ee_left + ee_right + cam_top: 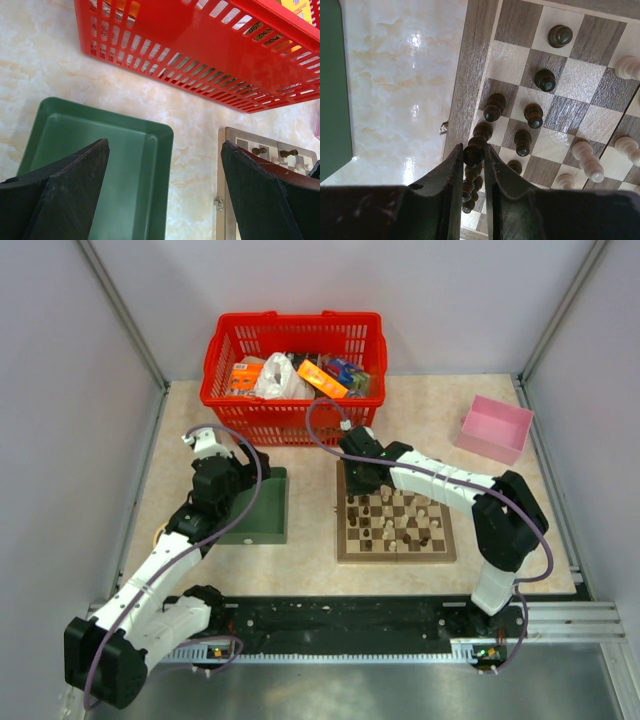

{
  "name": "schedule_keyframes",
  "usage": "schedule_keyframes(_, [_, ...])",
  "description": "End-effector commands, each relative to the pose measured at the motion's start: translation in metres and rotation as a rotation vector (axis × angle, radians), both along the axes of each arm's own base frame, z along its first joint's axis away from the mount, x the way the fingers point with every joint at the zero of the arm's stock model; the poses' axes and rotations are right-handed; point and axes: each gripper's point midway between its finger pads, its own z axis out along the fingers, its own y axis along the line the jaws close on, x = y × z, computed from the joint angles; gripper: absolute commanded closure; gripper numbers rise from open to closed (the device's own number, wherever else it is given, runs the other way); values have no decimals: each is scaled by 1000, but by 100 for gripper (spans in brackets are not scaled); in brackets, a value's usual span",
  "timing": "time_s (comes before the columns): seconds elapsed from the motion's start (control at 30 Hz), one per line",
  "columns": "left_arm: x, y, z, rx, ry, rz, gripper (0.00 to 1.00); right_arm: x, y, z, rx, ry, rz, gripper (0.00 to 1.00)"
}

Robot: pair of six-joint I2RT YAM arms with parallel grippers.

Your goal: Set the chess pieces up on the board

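One small dark brown wooden chess piece is pinched in the nearly closed right claw, with the checkered wooden board directly beneath, so placing seems under way; next, lower it upright, clear of the dark pieces just ahead of the claw.

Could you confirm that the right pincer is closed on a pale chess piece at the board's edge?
No: the right wrist view shows the right pincer closed on a dark piece, not a pale one, at the edge of the board.
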Motion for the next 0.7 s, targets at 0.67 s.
schedule_keyframes(0.67, [7,-2,5,-31,-27,-3,1,5,11,8,5,-38,1,84])
